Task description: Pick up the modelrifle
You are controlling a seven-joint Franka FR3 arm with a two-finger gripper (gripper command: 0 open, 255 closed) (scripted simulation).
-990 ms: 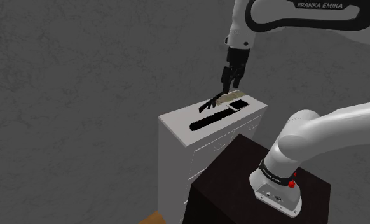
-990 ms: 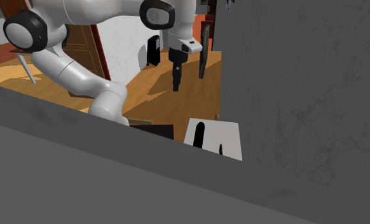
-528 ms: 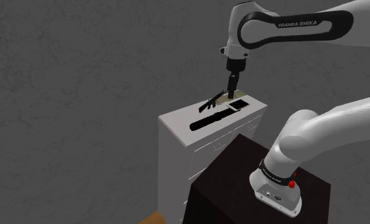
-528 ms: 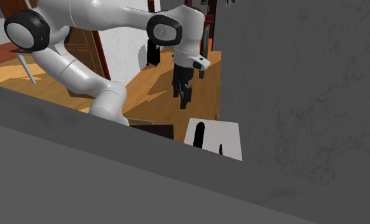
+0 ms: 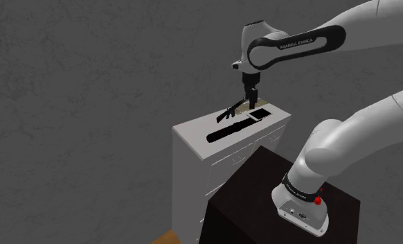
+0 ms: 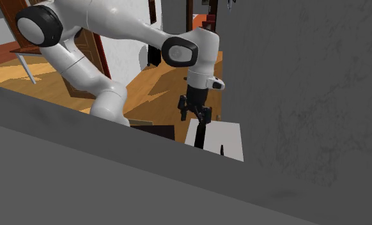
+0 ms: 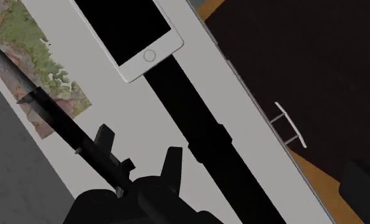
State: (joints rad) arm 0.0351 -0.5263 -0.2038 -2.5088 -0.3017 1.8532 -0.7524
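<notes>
Drop is what's new: vs. a sec ago my tool (image 5: 251,99) has come down toward the surface (image 5: 190,133) and turned at the wrist, so in shoulder view it now shows edge-on, hanging off to the side of the rifle (image 7: 82,143). Rifle hasn't moved: black, lying flat along the wall-side edge of the surface, barrel across a camo card (image 7: 31,60), w/ a long black bar (image 7: 203,137) and a phone (image 7: 130,32) beside it. No contact yet, as far as I can see. Tool is apart, though dark shapes close to the wrist cam blend w/ the rifle's body. For the task, I'd judge approach still under way and tool not yet lined up over the rifle. Grasp and lift still to do.
</notes>
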